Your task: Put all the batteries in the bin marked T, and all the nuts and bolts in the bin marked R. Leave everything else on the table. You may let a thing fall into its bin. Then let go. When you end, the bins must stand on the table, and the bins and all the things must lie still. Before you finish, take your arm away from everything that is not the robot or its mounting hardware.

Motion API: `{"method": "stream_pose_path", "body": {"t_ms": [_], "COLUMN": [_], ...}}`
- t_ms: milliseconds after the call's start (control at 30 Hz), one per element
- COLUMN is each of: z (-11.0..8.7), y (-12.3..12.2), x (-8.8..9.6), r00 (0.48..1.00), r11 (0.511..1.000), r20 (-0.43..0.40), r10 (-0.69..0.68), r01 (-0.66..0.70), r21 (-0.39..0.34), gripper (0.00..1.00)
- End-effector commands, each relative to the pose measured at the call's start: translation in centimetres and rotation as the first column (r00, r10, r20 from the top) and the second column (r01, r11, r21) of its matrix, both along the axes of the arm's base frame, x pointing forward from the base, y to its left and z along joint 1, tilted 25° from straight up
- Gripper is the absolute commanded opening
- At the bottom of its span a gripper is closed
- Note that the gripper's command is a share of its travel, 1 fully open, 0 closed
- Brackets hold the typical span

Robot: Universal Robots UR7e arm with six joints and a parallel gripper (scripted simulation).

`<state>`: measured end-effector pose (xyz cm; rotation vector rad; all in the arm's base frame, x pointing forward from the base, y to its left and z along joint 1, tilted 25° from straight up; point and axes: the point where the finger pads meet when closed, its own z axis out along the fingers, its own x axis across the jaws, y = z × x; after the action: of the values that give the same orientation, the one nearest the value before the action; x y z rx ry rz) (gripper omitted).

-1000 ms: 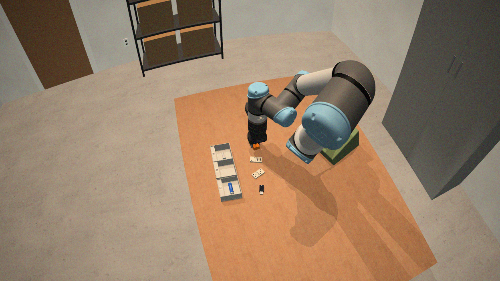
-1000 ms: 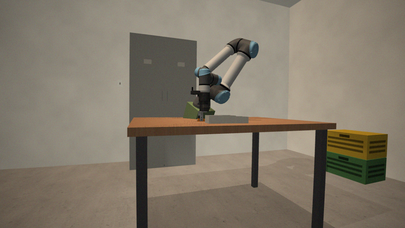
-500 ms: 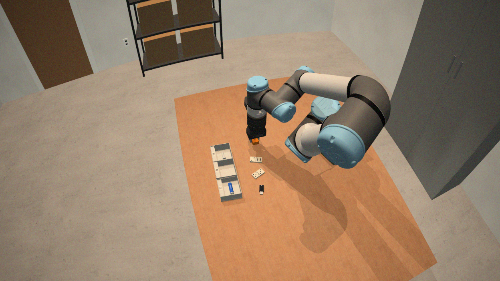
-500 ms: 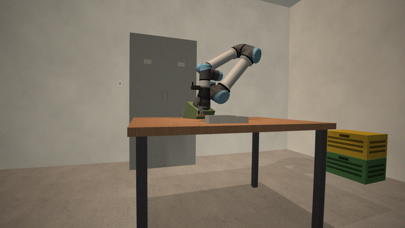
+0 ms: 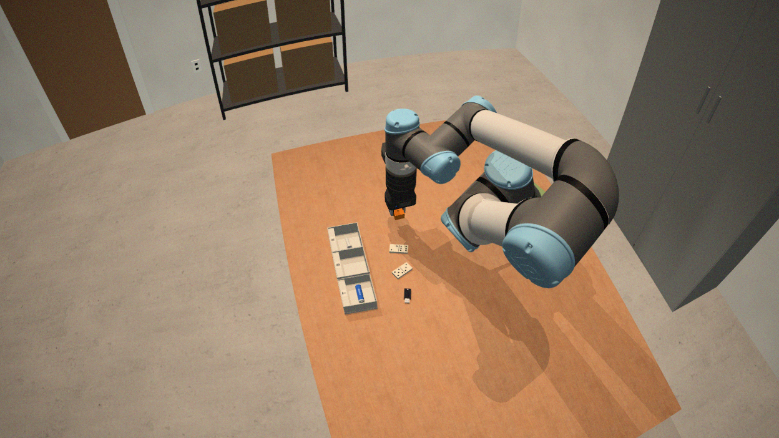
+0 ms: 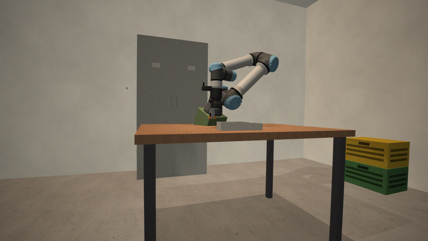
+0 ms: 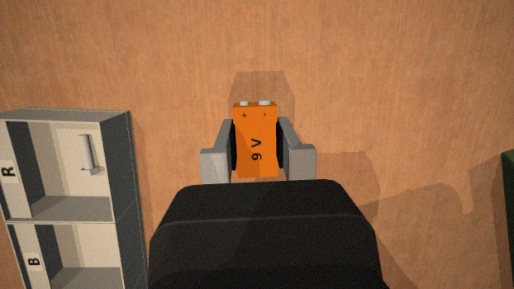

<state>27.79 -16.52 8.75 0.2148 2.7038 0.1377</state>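
Note:
My gripper (image 7: 255, 133) is shut on an orange 9 V battery (image 7: 256, 140) (image 5: 399, 214) (image 6: 210, 117) and holds it above the table (image 5: 436, 348) (image 6: 239, 136). Three bins stand in a row in the top view. The R bin (image 5: 333, 239) (image 7: 120, 165) is the farthest back and holds a grey bolt (image 7: 86, 153) (image 5: 349, 243). The T bin (image 5: 360, 309) is at the row's front end and holds a blue battery (image 5: 359, 292). The held battery is to the right of the R bin in the wrist view. No loose nut shows.
The middle bin, marked B (image 7: 33, 261) (image 5: 338, 264), is empty. Two dominoes (image 5: 398, 249) (image 5: 402, 270) and a black USB stick (image 5: 407, 295) lie right of the bins. A green block (image 6: 203, 118) (image 7: 510, 177) stands near the arm's base.

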Motion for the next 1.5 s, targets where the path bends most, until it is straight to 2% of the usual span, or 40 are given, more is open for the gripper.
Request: {"method": "stream_pose_path", "body": {"t_ms": [0, 367, 433, 667, 867, 933, 1433, 1467], "z": [0.2, 0.0, 0.9, 0.9, 2.1, 2.1, 5.4, 5.4], "y": [0.1, 0.2, 0.0, 0.0, 2.4, 2.4, 8.3, 8.3], "x": [-0.1, -0.1, -0.4, -0.4, 2.0, 2.0, 8.1, 8.1], "r00": [1.0, 1.0, 1.0, 1.0, 1.0, 1.0, 1.0, 1.0], "r11": [1.0, 1.0, 1.0, 1.0, 1.0, 1.0, 1.0, 1.0], "r20": [0.005, 0.004, 0.005, 0.005, 0.003, 0.003, 0.005, 0.005], "r10": [0.003, 0.005, 0.003, 0.003, 0.006, 0.006, 0.006, 0.006], "r01": [-0.003, -0.005, -0.003, -0.003, -0.006, -0.006, -0.006, -0.006], "r21": [0.005, 0.008, 0.003, 0.003, 0.006, 0.006, 0.006, 0.006], "gripper": [0.5, 0.5, 0.5, 0.5, 0.5, 0.5, 0.5, 0.5]}}
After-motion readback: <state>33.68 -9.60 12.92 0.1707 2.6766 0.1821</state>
